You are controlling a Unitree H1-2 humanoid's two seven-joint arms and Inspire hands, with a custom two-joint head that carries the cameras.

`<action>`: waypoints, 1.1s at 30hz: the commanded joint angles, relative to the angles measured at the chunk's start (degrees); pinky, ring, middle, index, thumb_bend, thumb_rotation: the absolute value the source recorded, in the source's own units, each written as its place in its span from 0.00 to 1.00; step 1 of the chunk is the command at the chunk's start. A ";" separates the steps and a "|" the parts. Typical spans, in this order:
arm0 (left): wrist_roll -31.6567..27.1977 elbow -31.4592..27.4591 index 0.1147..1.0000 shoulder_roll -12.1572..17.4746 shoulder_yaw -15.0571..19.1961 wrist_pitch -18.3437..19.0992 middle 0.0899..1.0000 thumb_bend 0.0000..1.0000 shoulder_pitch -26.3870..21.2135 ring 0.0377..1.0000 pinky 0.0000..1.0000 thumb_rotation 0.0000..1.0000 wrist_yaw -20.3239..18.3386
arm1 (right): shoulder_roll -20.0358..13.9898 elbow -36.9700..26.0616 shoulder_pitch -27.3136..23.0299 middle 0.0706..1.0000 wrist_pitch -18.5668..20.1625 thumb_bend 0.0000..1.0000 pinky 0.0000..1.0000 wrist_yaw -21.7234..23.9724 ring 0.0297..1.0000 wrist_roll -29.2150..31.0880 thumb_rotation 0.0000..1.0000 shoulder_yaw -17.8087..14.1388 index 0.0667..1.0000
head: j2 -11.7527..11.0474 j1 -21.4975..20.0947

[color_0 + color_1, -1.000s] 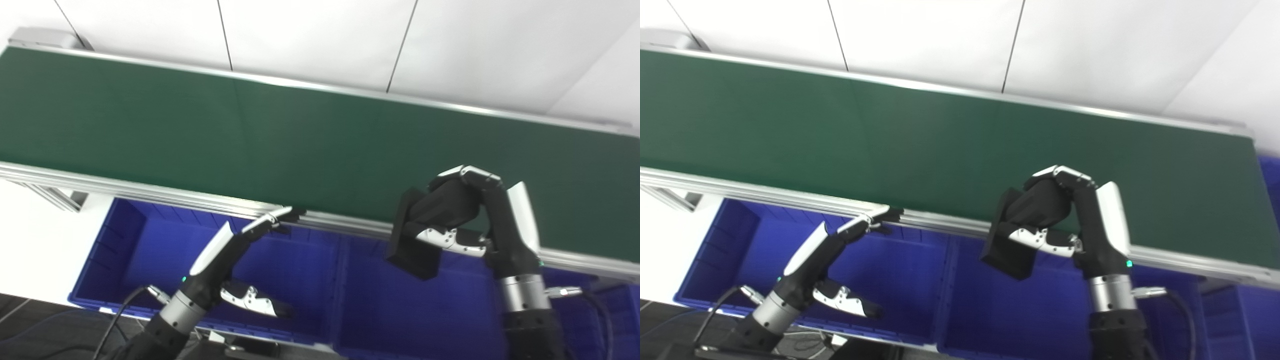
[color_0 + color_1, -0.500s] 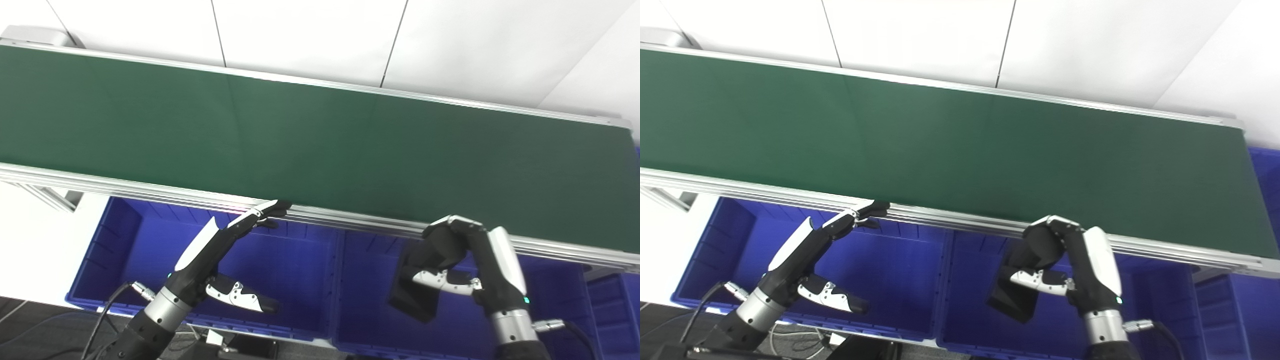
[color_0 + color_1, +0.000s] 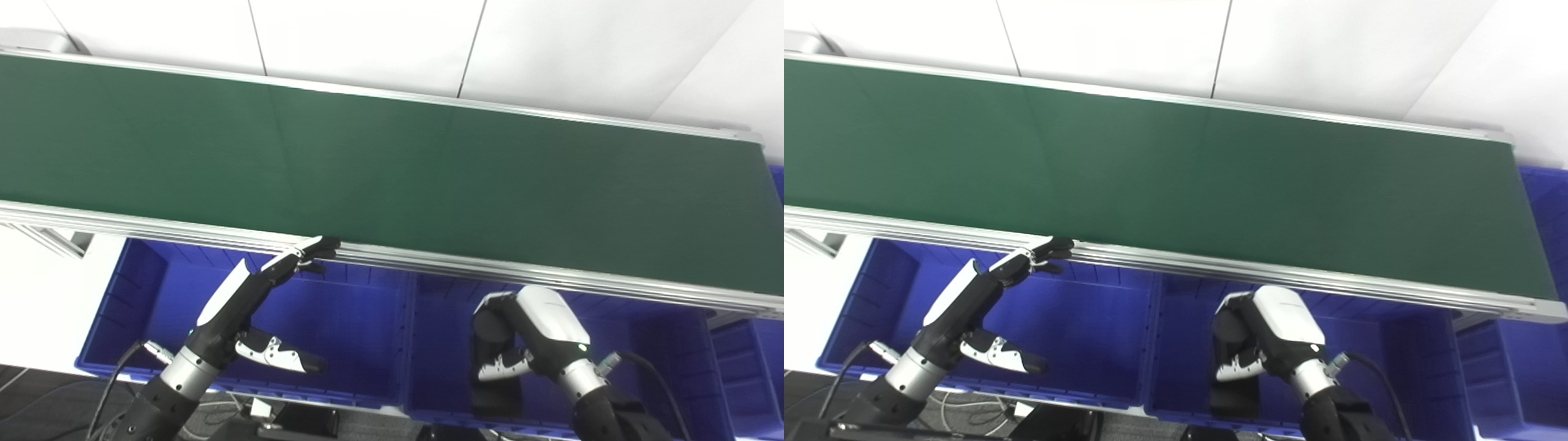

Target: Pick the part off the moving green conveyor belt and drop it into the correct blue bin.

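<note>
Flat black rectangular part [image 3: 495, 392] upright in right hand [image 3: 527, 334], inside blue bin [image 3: 649, 343]

The right hand [image 3: 520, 337] covers the upper part of the black part [image 3: 497, 392], so its grip cannot be judged; it seems closed. The conveyor belt [image 3: 392, 165] runs off the left edge, and the rightmost bin [image 3: 750, 380] is cut off.

I had bright, even overhead light, and the white wall [image 3: 367, 37] looked nearly blown out. The green belt [image 3: 392, 165] stayed matte, glare-free. Focus was slightly soft throughout.
</note>
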 commanded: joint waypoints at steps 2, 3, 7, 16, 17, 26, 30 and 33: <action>-0.63 -1.95 0.87 0.16 0.65 -1.33 0.88 1.00 0.08 0.84 0.75 0.47 -0.58 | 0.18 -5.35 0.29 0.95 1.79 0.91 1.00 1.94 0.99 -1.87 0.65 -0.19 0.87 | -0.41 0.18; -0.63 -1.99 0.87 0.11 0.72 -1.31 0.87 1.00 0.10 0.84 0.75 0.47 -0.66 | 0.35 -5.97 0.69 0.97 1.69 0.95 1.00 1.80 1.00 -1.83 0.67 -0.41 0.89 | -0.41 0.18; -0.25 -2.16 0.87 -0.08 1.06 -1.35 0.88 1.00 0.35 0.84 0.75 0.47 -1.01 | 2.45 -9.01 4.41 1.00 -1.50 0.99 1.00 -3.80 1.00 3.55 0.68 -3.04 0.97 | -0.91 0.26; -1.02 -1.91 0.88 -0.39 1.04 -1.30 0.89 0.99 0.02 0.85 0.78 0.45 -2.77 | 6.39 -12.71 9.59 1.00 -6.57 1.00 0.92 -9.45 1.00 20.08 0.73 -6.69 1.00 | -1.44 0.46; -0.95 -1.92 0.87 -0.53 1.07 -1.28 0.89 0.99 -0.01 0.85 0.78 0.45 -2.85 | 6.56 -12.84 9.93 1.00 -6.85 1.00 0.90 -9.73 1.00 20.78 0.72 -6.75 1.00 | -1.50 0.60; -1.24 -1.71 0.87 -1.93 1.54 -0.96 0.88 1.00 -0.01 0.85 0.77 0.45 -4.09 | 7.07 -11.74 12.49 1.00 -11.40 0.96 0.90 -11.44 0.99 30.90 0.66 -7.23 1.00 | -2.11 1.41; -1.85 -0.97 0.88 -2.09 1.74 -1.22 0.90 0.98 -0.21 0.86 0.77 0.45 -4.74 | 6.58 -10.84 13.09 1.00 -11.88 0.97 0.87 -11.04 0.97 32.67 0.60 -7.21 1.00 | -2.43 1.02; -2.35 -0.50 0.88 -2.16 1.79 -1.24 0.90 0.97 -0.39 0.86 0.77 0.45 -5.09 | 5.99 -9.96 13.71 1.00 -12.94 0.99 0.87 -11.15 0.97 33.10 0.59 -7.16 1.00 | -2.73 1.14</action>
